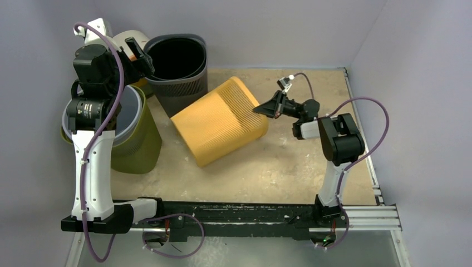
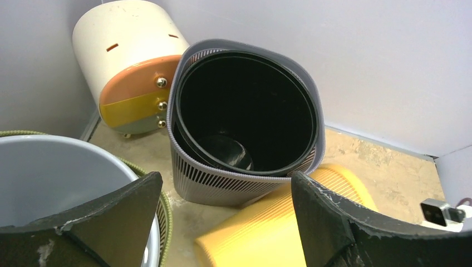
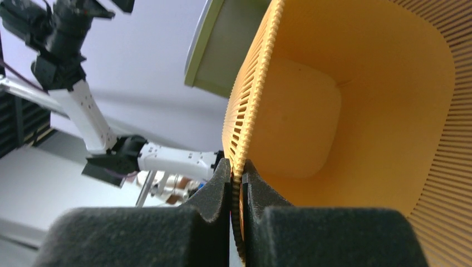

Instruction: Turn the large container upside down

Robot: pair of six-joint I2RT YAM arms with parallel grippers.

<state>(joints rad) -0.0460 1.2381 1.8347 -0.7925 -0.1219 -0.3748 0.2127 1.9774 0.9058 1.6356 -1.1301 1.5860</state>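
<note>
- The right gripper was clamped on the rim of the large orange-yellow ribbed plastic container, one foam pad inside the wall and one outside. To my eye it was a thin hold, on the slatted edge alone.
- To do the turn well, I judged, the arm should carry the rim up and over in a slow arc. The container could pivot on whichever part rested on the sandy tabletop, so the rim would not slide out of the pads.
- The dark grey ribbed bin with a black liner stood just beside the container's upper-left flank. I could not tell whether they touched, and a knock there might skew the roll.
- The left gripper hung with its fingers wide apart, holding nothing, at the upper left of the overhead view, above the olive-green bin with a pale inner bucket.
- The container lay tipped on its side at the centre of the overhead view, mouth toward the right and closed base toward the lower left.
- It looked empty, with a smooth inside, a rounded-square section and fine ribs that opened into slots near the rim.
</note>
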